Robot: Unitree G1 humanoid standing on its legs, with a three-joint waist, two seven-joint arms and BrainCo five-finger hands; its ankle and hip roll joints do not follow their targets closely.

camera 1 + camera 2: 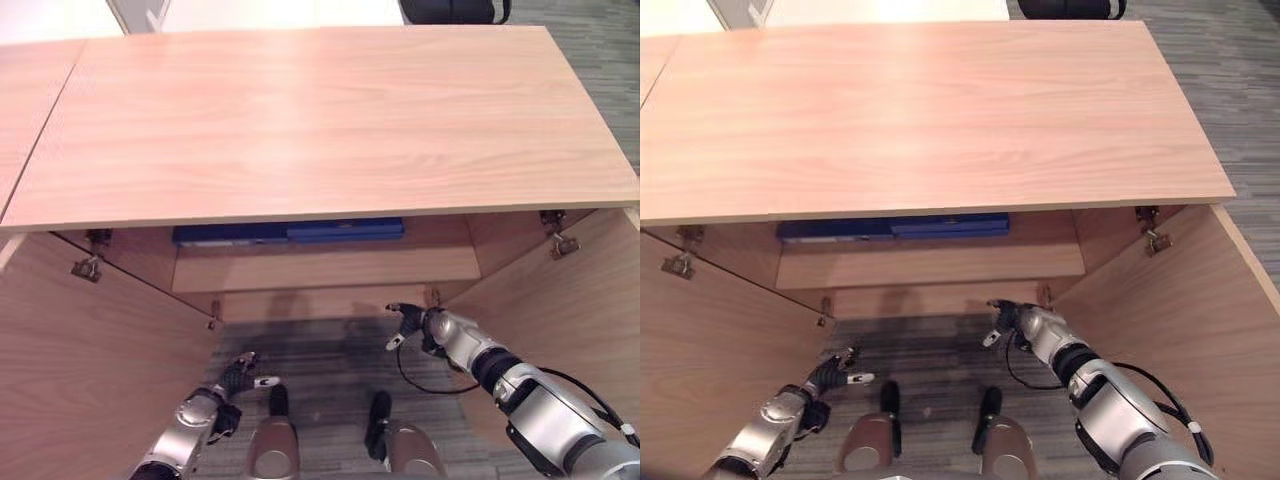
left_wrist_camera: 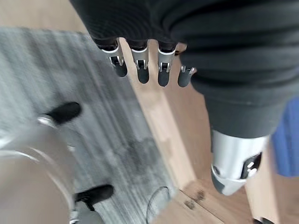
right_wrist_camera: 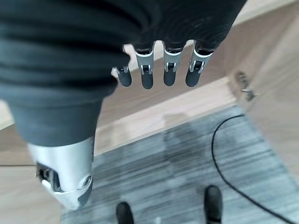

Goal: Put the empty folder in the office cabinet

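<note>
A blue folder (image 1: 290,232) lies flat on the upper shelf (image 1: 320,268) inside the wooden cabinet (image 1: 320,120), just under its top board. Below and in front of the cabinet, my left hand (image 1: 236,377) hangs over the grey carpet, open and holding nothing. Its straight fingers (image 2: 142,70) point toward the cabinet's base, and a strip of the blue folder (image 2: 286,140) shows in the left wrist view. My right hand (image 1: 412,322) is near the cabinet's lower front edge. It is open too, fingers (image 3: 168,70) straight and nothing in it.
Both cabinet doors stand swung out toward me, the left door (image 1: 90,360) and the right door (image 1: 570,290) flanking my arms. A second wooden top (image 1: 25,100) adjoins on the left. A black object (image 1: 450,10) stands behind the cabinet.
</note>
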